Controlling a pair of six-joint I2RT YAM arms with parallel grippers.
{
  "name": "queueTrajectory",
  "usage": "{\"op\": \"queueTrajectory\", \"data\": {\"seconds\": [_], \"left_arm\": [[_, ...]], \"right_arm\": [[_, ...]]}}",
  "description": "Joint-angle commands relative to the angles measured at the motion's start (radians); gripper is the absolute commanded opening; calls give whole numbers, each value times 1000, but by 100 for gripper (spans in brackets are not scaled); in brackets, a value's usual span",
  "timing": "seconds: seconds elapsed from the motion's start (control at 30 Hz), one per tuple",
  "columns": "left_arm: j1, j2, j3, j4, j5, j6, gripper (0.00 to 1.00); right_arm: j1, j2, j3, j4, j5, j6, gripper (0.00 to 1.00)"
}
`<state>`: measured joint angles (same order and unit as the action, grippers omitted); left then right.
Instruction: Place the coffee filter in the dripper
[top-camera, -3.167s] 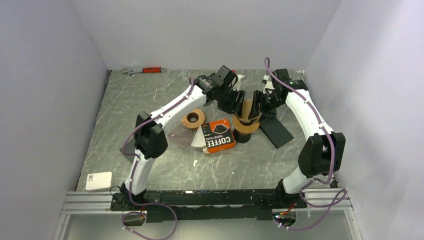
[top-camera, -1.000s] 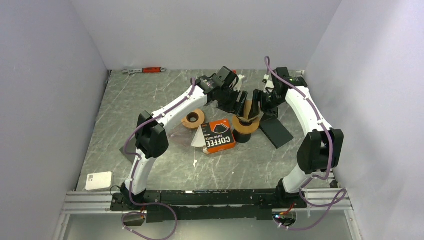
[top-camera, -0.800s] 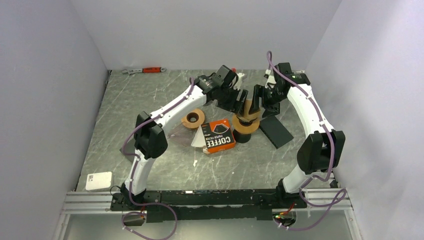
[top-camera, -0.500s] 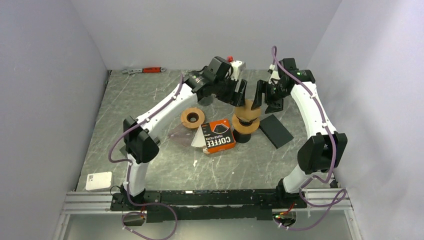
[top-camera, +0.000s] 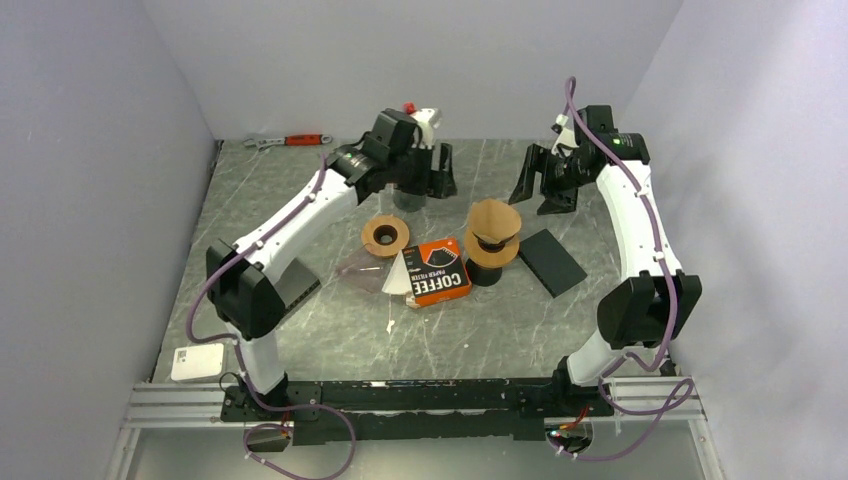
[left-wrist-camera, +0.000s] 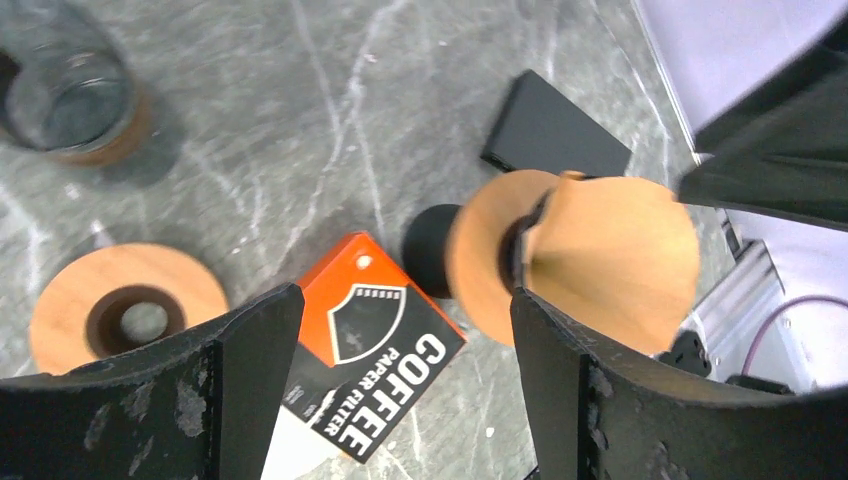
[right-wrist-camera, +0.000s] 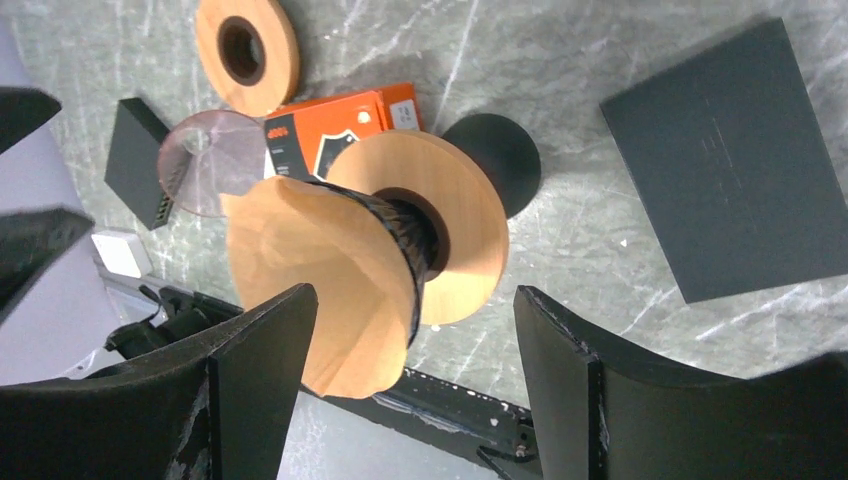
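Found filter (top-camera: 495, 216) in dripper (top-camera: 491, 252), centre of top view.
Noted brown cone flaring above dripper; logged box (top-camera: 438, 271) just lower left, pad (top-camera: 552, 262) lower right. Saw left gripper (top-camera: 432, 185) upper left, right gripper (top-camera: 535, 200) upper right, both spread wide, gripping nothing.

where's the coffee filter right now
In the top view the coffee filter sits in the dripper mid-table, between the orange filter box and the black pad.
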<state>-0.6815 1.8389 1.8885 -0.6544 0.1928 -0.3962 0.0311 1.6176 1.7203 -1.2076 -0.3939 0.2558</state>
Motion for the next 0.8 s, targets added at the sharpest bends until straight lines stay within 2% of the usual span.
{"op": "queueTrajectory", "data": {"seconds": [0.0,0.17,0.33,0.5,0.63,0.77], "left_arm": [[56,-118,-87,108,-66,-83,83],[140,-131,-128,61,-106,-176,83],[227,-64,-113,33,-100,-294,83],[286,114,38,-39,-67,-378,82],[314,245,128,-31,-9,-465,80],[321,350,204,-42,15,-490,76]], "right_arm": [[-4,-46,78,24,-48,16,78],[-5,-84,79,108,-93,37,83],[-5,-111,72,182,-117,56,89],[-4,-103,83,215,-135,67,94],[-5,-91,92,211,-126,71,94],[-5,-79,102,194,-119,70,94]]}}
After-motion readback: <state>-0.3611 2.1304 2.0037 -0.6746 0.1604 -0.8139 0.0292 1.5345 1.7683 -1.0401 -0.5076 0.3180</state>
